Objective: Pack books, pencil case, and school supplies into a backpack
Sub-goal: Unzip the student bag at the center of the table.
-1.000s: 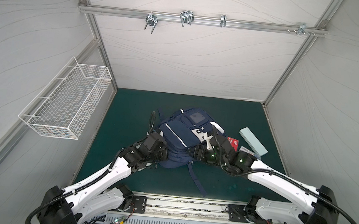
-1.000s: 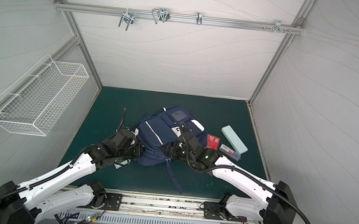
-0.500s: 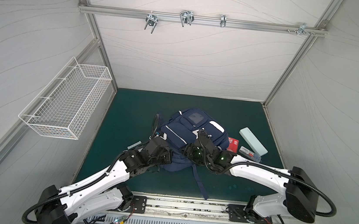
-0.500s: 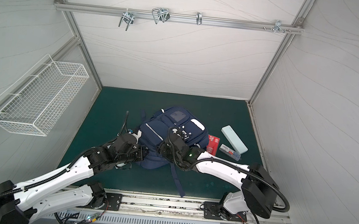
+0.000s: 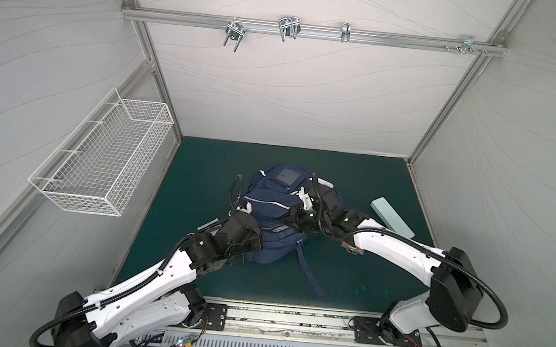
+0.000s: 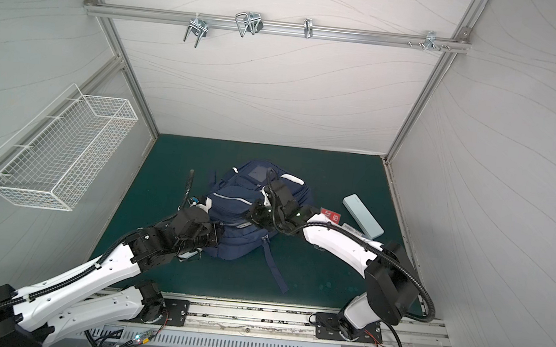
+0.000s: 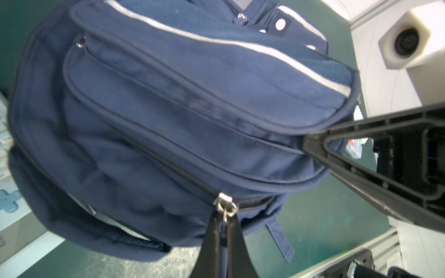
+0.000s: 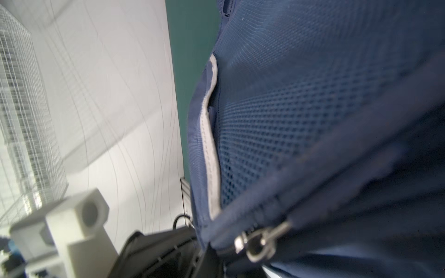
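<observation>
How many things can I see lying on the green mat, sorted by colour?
Navy blue: 1, the backpack
Pale blue: 2, the pencil case and the calculator
Red: 1, a thin book
Clear: 1, a small plastic box
Total: 5

The right arm [image 6: 339, 246] covers part of the red book [image 6: 330, 216] and clear box [image 6: 352, 228] in a top view. The calculator [image 7: 9, 201] runs off the left wrist picture's edge. Its keys blur.

Pale grey walls [image 5: 278, 93], green floor mat [image 5: 199, 173], white wire basket [image 5: 105, 159].
</observation>
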Controlling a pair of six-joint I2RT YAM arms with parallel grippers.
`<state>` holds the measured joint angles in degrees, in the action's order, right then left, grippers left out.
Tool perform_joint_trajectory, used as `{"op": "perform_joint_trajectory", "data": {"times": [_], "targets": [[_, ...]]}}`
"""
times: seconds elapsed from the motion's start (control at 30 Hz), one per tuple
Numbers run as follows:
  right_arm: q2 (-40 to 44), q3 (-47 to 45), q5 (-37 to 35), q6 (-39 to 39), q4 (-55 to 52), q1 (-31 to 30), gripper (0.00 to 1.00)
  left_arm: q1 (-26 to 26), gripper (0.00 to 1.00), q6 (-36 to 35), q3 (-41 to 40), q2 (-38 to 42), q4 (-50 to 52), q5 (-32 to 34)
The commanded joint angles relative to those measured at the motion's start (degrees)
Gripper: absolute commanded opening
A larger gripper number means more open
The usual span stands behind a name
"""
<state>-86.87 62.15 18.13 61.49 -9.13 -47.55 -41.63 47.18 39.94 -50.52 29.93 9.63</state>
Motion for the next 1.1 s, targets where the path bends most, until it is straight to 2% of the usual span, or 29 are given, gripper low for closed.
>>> {"op": "perform_joint_trajectory", "data": {"times": [0.0,0.17,0.33,0.47,0.63,0.8,0.87,0.93,1.0,1.07], "targets": [[0.93,1.8,2.68,-10.3,-9.59,8.18,0.0,7.17,0.0,1.05,1.41,-1.3,8.86,8.52],[2.73,1.1,10.96,-17.49,-14.01,17.57,0.0,18.65,0.0,-0.4,-0.28,-5.3,5.71,5.33],[2.24,1.14,15.27,-21.87,-16.64,23.36,0.0,25.47,0.0,-0.39,0.49,-13.51,3.2,4.09],[2.23,0.47,16.58,-21.96,-15.93,24.81,0.0,27.82,0.0,0.69,3.42,-20.21,2.98,5.16],[1.7,0.93,17.93,-21.53,-15.28,24.88,0.0,28.44,0.0,1.87,8.66,-24.05,5.46,11.54],[1.64,1.95,19.98,-21.22,-14.97,24.89,0.0,28.41,0.2,-1.22,13.14,-24.01,7.01,13.6],[1.96,2.21,20.38,-20.91,-14.76,24.88,0.0,28.44,0.37,-2.91,15.12,-23.52,8.91,14.48],[2.09,2.36,21.19,-20.15,-14.06,24.88,0.0,27.38,0.48,-5.01,16.33,-22.17,9.55,12.13],[1.88,2.54,22.24,-19.11,-12.85,24.89,0.0,23.33,0.55,-7.69,16.93,-19.67,9.13,11.3],[1.57,3.2,23.18,-18.13,-12.06,24.66,0.0,16.41,0.66,-12.76,17.34,-16.41,7.33,11.13]]}}
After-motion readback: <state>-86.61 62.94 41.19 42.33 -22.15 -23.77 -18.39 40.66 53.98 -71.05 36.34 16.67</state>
